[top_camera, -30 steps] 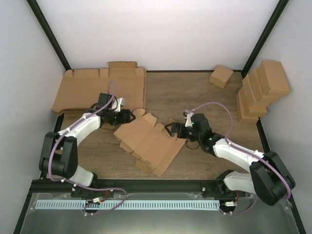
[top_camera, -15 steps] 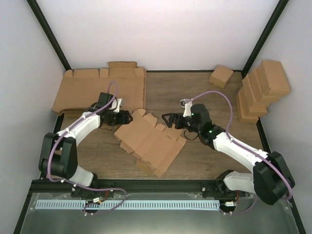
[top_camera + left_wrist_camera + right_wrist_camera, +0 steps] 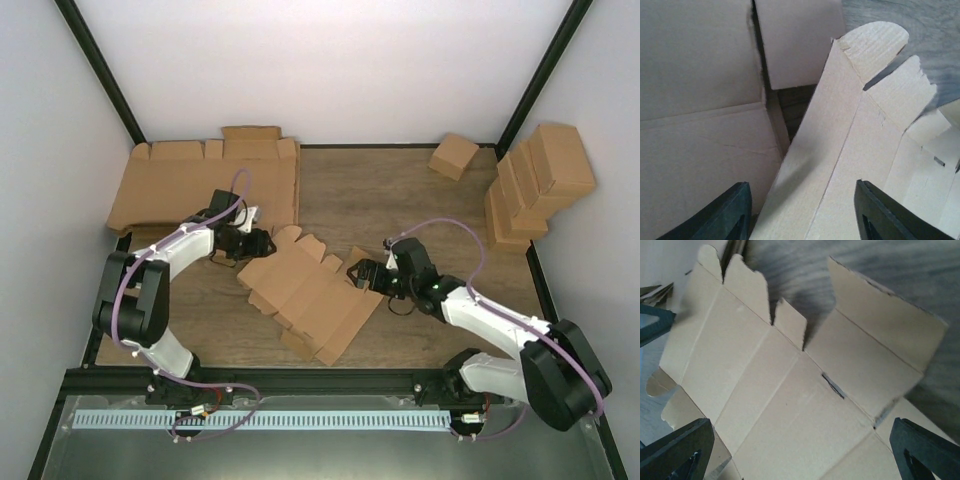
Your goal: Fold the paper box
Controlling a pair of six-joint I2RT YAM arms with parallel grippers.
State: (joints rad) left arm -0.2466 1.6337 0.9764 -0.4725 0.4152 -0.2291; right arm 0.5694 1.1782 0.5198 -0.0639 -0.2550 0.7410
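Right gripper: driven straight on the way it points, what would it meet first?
The open right gripper would likely meet the flat brown cardboard die-cut box first, though depth is unclear.

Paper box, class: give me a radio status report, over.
Paper box unfolded, some flaps raised. Left gripper open, astride its left edge. Right gripper open at its right edge. Large sheets close behind left gripper.

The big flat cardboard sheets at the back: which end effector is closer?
Left. The left end effector sits just off the sheets' near right corner; the right end effector is beyond the paper box, farther away.
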